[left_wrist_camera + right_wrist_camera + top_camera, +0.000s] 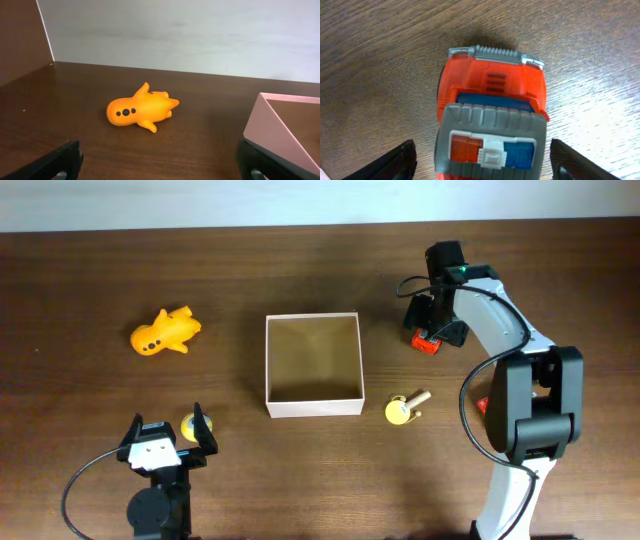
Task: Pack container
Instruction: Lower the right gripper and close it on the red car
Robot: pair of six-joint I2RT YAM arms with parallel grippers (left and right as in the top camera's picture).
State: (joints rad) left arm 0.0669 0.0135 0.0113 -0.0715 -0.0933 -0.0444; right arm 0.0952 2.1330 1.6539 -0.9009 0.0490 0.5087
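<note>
The container (313, 404), a shallow square box with white walls and a brown inside, stands mid-table; its near wall (280, 125) shows at the right of the left wrist view. A red toy truck (427, 342) with a grey roof and a red-and-blue light bar (492, 100) sits right of the box. My right gripper (437, 325) (485, 165) straddles it, open, with a gap at each side. An orange submarine-like toy (165, 332) (140, 111) lies left of the box. My left gripper (168, 428) (160, 167) stands open at the front left, holding nothing.
A small yellow toy (189, 427) lies just by my left gripper's right finger. Another yellow toy with a wooden peg (402, 408) lies off the box's front right corner. A small red thing (482, 405) peeks out beside the right arm. The table's far edge meets a white wall.
</note>
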